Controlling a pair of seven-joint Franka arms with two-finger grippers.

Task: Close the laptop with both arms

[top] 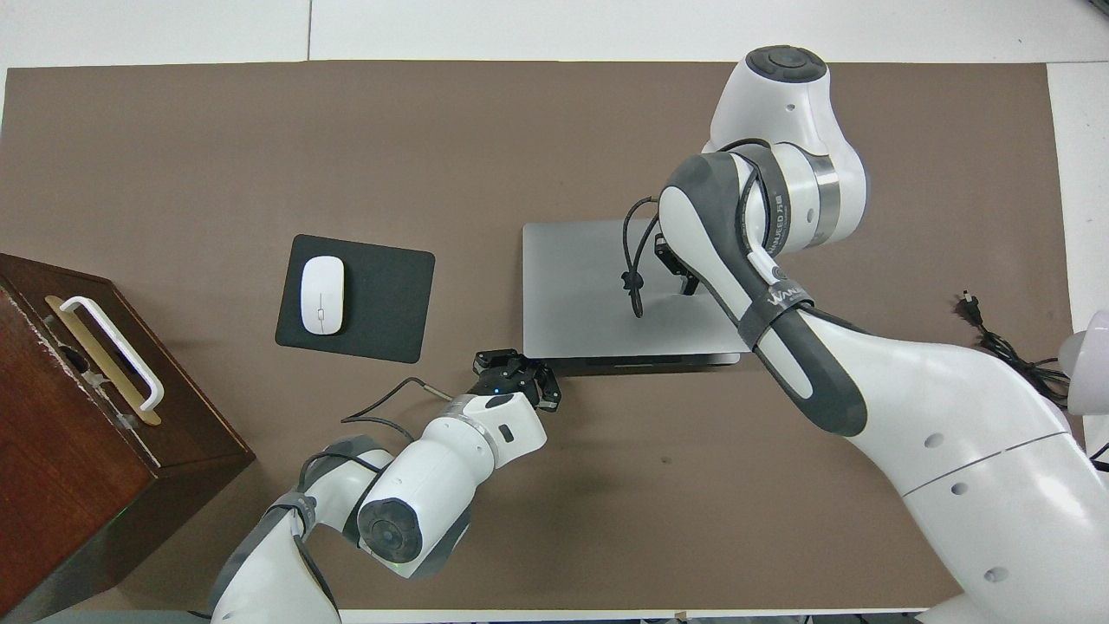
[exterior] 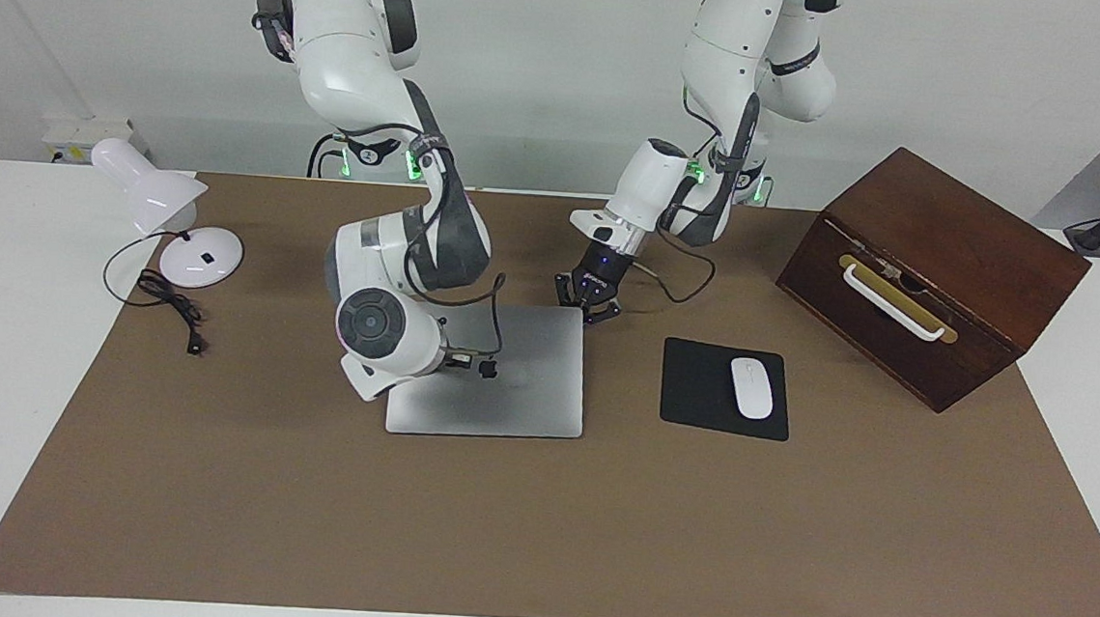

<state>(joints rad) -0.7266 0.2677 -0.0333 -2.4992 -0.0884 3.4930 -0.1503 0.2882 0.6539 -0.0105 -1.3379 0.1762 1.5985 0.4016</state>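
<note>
The silver-grey laptop [exterior: 516, 384] lies flat on the brown mat with its lid down; it also shows in the overhead view [top: 580, 295]. My right gripper [exterior: 480, 366] is low over the lid, toward the right arm's end of it, and the right arm's wrist hides part of the lid [top: 681, 272]. My left gripper [exterior: 589, 304] is open and empty, low at the laptop's corner nearest the robots toward the left arm's end [top: 518, 378]. I cannot tell whether either gripper touches the laptop.
A white mouse [exterior: 752, 387] lies on a black mouse pad [exterior: 699, 396] beside the laptop, toward the left arm's end. A dark wooden box [exterior: 940, 268] with a white handle stands past it. A white lamp [exterior: 156, 194] and its cable lie at the right arm's end.
</note>
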